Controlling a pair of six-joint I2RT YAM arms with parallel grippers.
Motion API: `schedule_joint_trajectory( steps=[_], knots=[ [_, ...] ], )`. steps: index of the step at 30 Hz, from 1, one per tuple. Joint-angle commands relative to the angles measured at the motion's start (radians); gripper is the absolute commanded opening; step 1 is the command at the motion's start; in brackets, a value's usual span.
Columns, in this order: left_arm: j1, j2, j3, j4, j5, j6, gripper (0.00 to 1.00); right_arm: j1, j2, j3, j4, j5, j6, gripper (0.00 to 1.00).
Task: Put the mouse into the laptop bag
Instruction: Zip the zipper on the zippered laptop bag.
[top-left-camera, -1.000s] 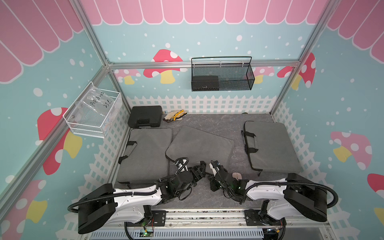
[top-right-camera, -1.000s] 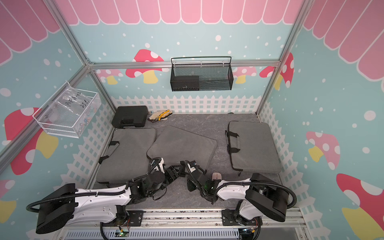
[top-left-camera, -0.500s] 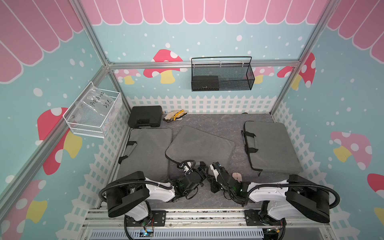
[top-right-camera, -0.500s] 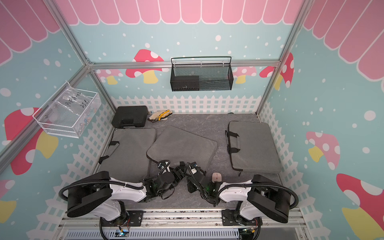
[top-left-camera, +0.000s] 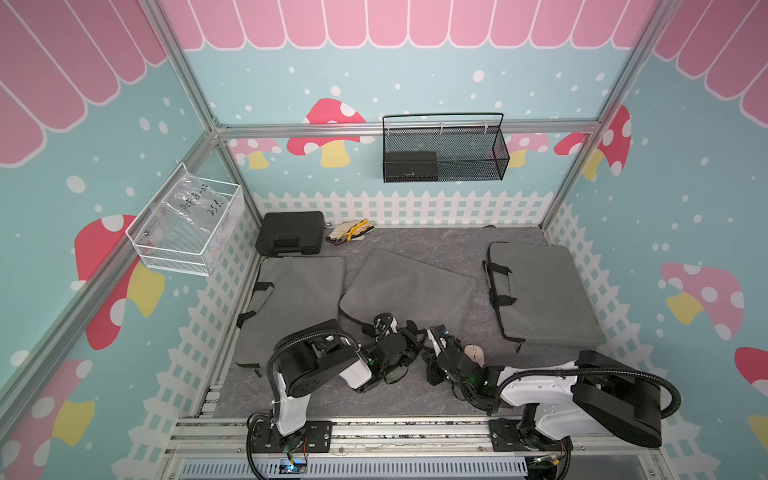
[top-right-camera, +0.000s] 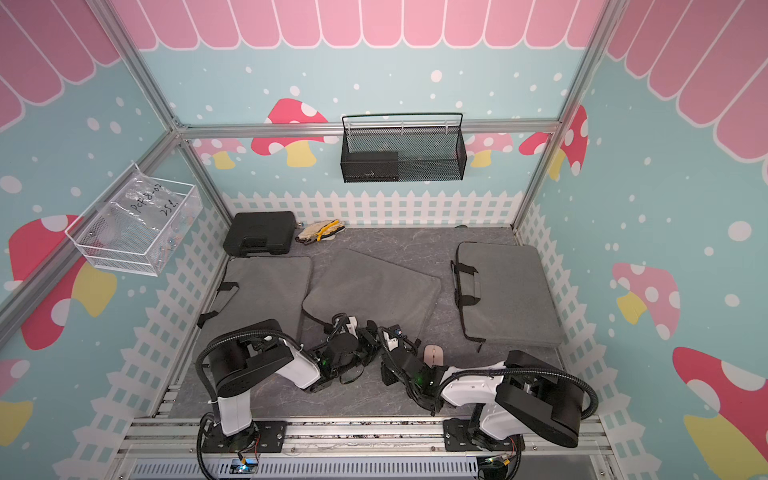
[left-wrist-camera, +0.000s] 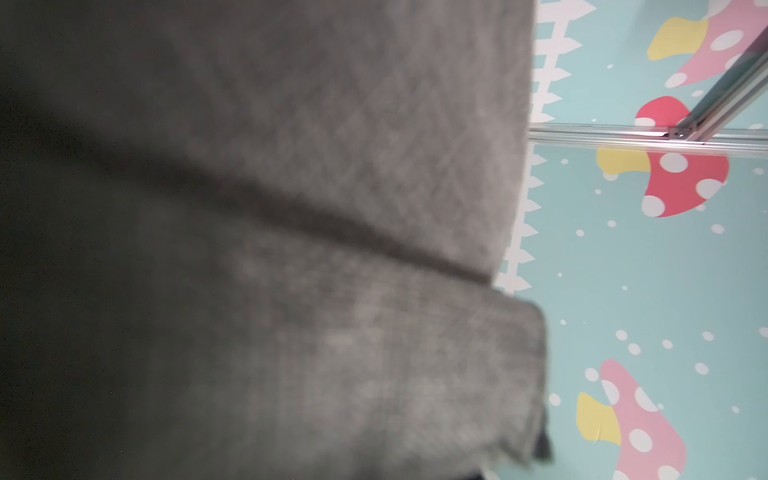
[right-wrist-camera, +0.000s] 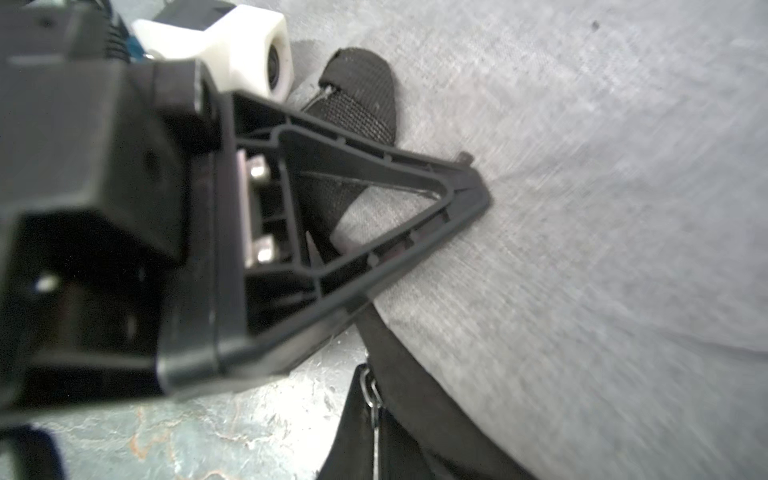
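Note:
A pinkish mouse (top-left-camera: 473, 354) (top-right-camera: 432, 355) lies on the grey mat beside my right arm, apart from both grippers. The middle grey laptop bag (top-left-camera: 409, 286) (top-right-camera: 374, 286) lies tilted. Both grippers sit at its near edge. My left gripper (top-left-camera: 409, 330) has a fingertip (right-wrist-camera: 473, 195) pressed against the bag's fabric (right-wrist-camera: 582, 208), next to a black strap (right-wrist-camera: 357, 108). Grey fabric (left-wrist-camera: 291, 208) fills the left wrist view and hides those jaws. My right gripper (top-left-camera: 434, 332) (right-wrist-camera: 374, 399) is shut on the bag's metal zipper pull (right-wrist-camera: 370, 388).
Two more grey laptop bags lie flat, one on the left (top-left-camera: 295, 299) and one on the right (top-left-camera: 544, 291). A black case (top-left-camera: 291, 237) and gloves (top-left-camera: 349, 232) sit by the back fence. A black wire basket (top-left-camera: 444, 158) and a clear bin (top-left-camera: 187, 228) hang on the walls.
The left arm has folded its elbow back toward its base while its gripper stayed at the bag's near edge. The right arm, the mouse and the outer bags have not moved; the middle bag has shifted slightly to the right.

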Motion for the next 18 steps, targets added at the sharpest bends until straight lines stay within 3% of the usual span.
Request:
schedule_joint_trajectory(
  steps=[1,2,4,6,18],
  knots=[
    [0.036,-0.023,-0.045,-0.104,-0.029,-0.031,0.22,0.024,-0.050,-0.028,0.022,-0.013,0.023,0.00],
    [0.036,-0.054,-0.049,-0.151,-0.039,-0.022,0.20,0.024,-0.056,-0.034,0.009,0.007,0.034,0.00],
    [0.039,-0.105,-0.053,-0.216,-0.043,-0.008,0.06,0.020,-0.061,-0.045,0.002,0.030,0.044,0.00],
    [0.041,-0.141,-0.051,-0.253,-0.040,0.014,0.01,0.013,-0.055,-0.050,0.002,0.033,0.048,0.00],
    [0.151,-0.194,0.031,-0.362,0.174,0.185,0.00,-0.061,-0.080,-0.100,-0.023,-0.021,0.060,0.00]
  ],
)
